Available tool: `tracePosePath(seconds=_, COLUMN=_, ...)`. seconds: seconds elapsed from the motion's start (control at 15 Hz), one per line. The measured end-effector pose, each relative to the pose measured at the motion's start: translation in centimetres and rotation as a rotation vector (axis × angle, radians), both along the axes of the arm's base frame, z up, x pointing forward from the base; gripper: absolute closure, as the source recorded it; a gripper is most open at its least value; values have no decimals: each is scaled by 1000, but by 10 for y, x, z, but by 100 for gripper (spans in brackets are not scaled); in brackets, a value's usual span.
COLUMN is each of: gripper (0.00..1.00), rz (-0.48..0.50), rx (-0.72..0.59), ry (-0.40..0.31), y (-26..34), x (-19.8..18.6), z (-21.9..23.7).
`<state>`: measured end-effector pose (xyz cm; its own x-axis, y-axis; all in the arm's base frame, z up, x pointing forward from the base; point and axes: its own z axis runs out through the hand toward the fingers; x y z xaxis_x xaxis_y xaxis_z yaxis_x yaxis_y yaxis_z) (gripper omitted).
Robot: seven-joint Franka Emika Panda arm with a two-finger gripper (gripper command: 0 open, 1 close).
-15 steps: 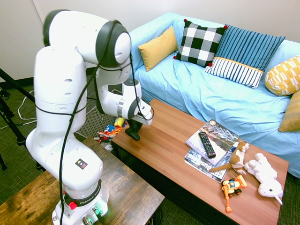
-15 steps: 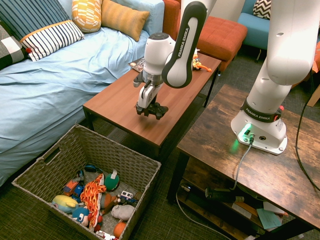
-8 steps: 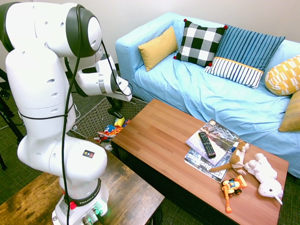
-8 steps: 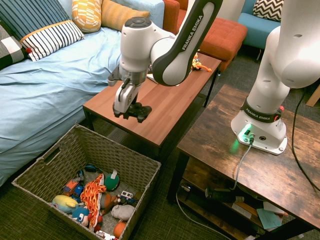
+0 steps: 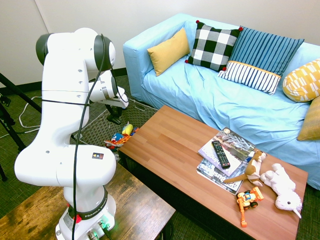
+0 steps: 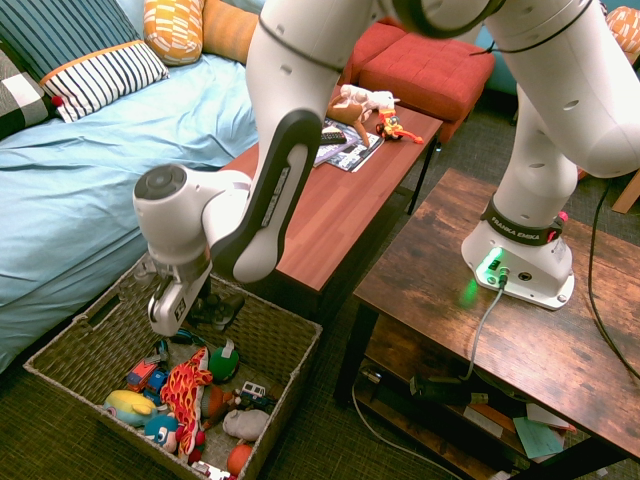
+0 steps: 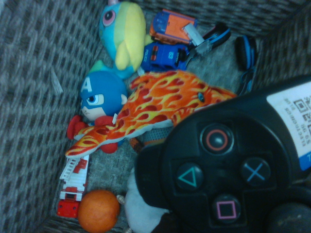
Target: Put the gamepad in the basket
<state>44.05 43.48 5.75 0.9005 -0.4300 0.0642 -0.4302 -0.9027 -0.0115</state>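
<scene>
Over the basket (image 6: 300, 340), inside its rim at the corner nearest the sofa (image 6: 110, 190), the gripper (image 6: 180, 305) pinches the gamepad (image 6: 215, 308) above piled toys (image 6: 185, 395), while beyond, at the coffee table's (image 5: 175, 145) far end, lie magazines (image 5: 227, 160), a remote (image 5: 220, 154) and plush animals (image 5: 282, 187).

You've got an orange-and-black toy digger (image 5: 248, 198) beside a white plush unicorn (image 5: 283, 189). Black slim remote (image 5: 220, 154) sits on magazines.

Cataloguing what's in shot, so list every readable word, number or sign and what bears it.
"FRANKA EMIKA": robot base
"POLICE", "63": blue toy car
"A": blue doll's forehead
Circle, triangle, cross, square: gamepad buttons
Sticker and magazine print: mostly too blurred.
</scene>
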Motion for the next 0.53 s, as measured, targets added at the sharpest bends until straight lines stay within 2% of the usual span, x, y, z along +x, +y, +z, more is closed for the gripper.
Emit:
tracePosePath(seconds=0.13, gripper=100, rz=-18, rx=-7, ry=29, y=10, x=3, z=-46)
tracePosePath(seconds=0.33, gripper=100, rz=-44, rx=-21, ry=51, y=12, x=17, z=-88)
tracePosePath(seconds=0.4, gripper=0, rz=-52, rx=-29, ry=56, y=10, x=23, z=-97)
tracePosePath(seconds=0.53, gripper=0, rz=-62, rx=-32, ry=68, y=12, x=29, z=-109)
